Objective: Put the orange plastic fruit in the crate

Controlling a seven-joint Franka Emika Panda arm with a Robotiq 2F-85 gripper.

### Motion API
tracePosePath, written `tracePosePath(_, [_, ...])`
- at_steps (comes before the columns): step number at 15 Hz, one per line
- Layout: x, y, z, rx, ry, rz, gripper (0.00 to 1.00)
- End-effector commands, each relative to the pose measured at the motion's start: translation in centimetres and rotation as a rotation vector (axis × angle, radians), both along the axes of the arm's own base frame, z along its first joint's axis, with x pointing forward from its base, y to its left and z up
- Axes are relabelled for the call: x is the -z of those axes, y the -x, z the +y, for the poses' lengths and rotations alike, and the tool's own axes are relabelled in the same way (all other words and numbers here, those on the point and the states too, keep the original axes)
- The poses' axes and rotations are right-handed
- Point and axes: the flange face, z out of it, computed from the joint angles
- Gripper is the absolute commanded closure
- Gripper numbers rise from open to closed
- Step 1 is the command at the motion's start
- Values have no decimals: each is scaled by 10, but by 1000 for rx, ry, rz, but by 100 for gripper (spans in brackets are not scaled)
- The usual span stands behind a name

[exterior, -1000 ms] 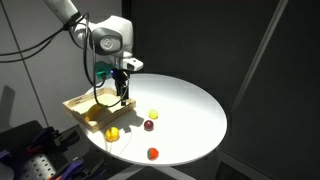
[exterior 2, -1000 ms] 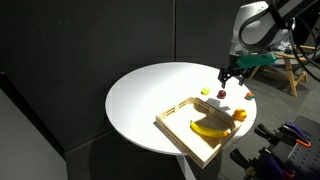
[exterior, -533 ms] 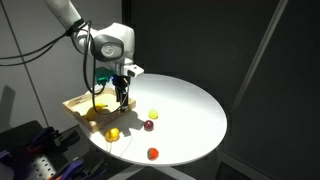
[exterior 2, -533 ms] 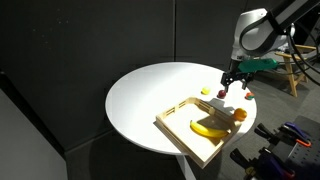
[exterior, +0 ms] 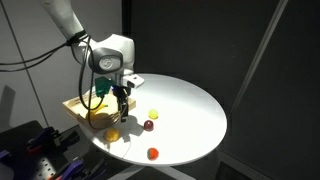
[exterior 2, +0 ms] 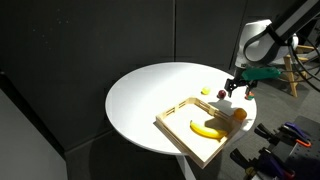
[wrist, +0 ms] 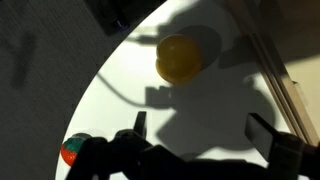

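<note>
Jaws shifted over orange plastic fruit (wrist: 180,58), open, empty.

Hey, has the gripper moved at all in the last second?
Yes. In an exterior view the gripper has shifted away from the crate toward the table's near edge, coming lower and closer to the orange plastic fruit.

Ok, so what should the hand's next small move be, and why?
Probably ease the open hand forward and down until the orange plastic fruit sits between its fingers. In the wrist view the fruit lies on the table ahead of the fingers, not between them, and the hand holds nothing. The crate can wait until the fruit is gripped.
</note>
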Motion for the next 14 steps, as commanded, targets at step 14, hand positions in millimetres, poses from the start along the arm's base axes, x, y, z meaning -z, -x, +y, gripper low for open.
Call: tracePosePath(14, [49, 36, 6, -19, 13, 49, 0])
